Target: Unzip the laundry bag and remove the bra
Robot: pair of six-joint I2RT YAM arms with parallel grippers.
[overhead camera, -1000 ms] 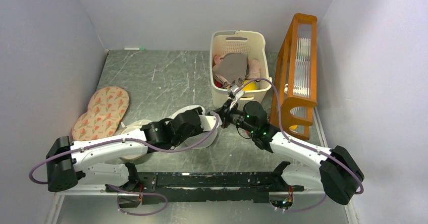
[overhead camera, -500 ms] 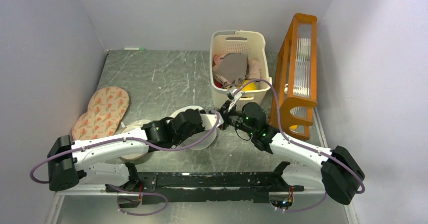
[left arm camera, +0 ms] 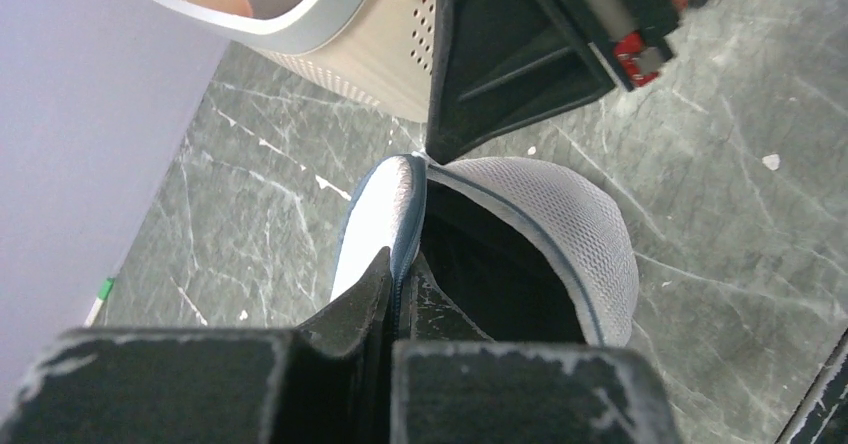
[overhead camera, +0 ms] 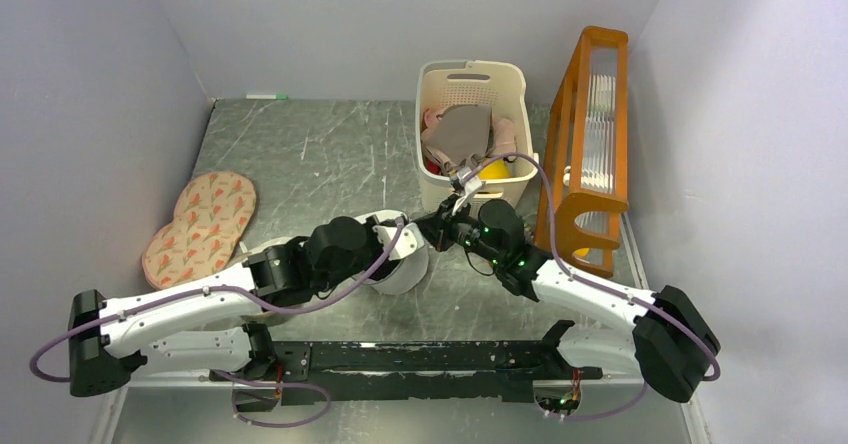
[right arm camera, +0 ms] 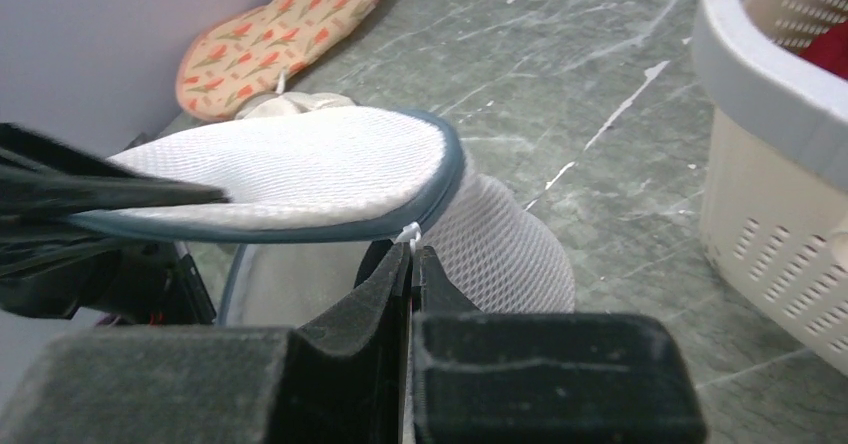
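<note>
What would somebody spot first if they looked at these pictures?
The two robot arms meet in the middle of the table. There the left tool and the right tool each pinch the rim of the white mesh laundry bag, whose lid is lifted open. Next come the bright orange wooden rack standing at the right and the cream basket of clothes behind the bag.

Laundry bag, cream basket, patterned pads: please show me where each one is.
laundry bag (right arm camera: pixel 300 169): right wrist view, on its raised mesh flap.
cream basket (overhead camera: pixel 468 89): top view, on its far inner wall.
patterned pads (overhead camera: pixel 215 204): top view, on the farther pad.
</note>
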